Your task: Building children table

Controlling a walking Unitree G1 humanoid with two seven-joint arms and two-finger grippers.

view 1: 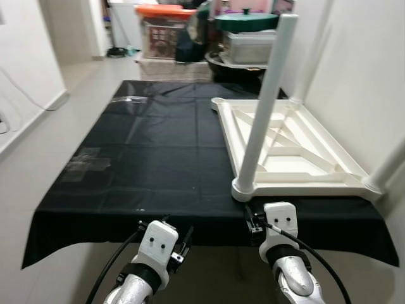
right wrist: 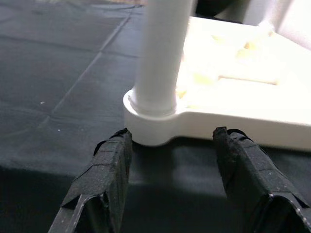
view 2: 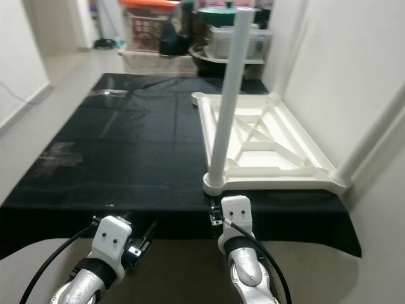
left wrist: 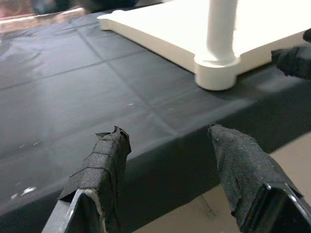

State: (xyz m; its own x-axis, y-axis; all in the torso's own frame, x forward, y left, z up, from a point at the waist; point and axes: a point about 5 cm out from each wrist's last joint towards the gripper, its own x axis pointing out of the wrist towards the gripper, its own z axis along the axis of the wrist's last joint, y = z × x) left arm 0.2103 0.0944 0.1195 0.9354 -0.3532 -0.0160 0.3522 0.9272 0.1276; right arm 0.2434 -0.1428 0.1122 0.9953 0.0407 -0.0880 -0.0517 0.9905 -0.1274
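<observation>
A white children's tabletop (view 1: pixel 297 155) lies upside down on the right part of a black-covered table (view 1: pixel 152 152). One white leg (view 1: pixel 266 101) stands upright in its near left corner socket (right wrist: pixel 150 124). Another white leg (view 1: pixel 389 166) shows at the near right corner, cut off by the frame edge. My right gripper (right wrist: pixel 170 141) is open just in front of the socket, low at the table's near edge, holding nothing. My left gripper (left wrist: pixel 165 138) is open at the near edge, left of the socket, with nothing between its fingers.
White walls close in on the right (view 1: pixel 361 69) and far left. Past the table's far end stand storage boxes (view 1: pixel 163 28), a green lidded pot (view 1: pixel 245 20) and a black tub. The left half of the black cloth is bare. Tiled floor (view 1: pixel 38 145) runs along the left.
</observation>
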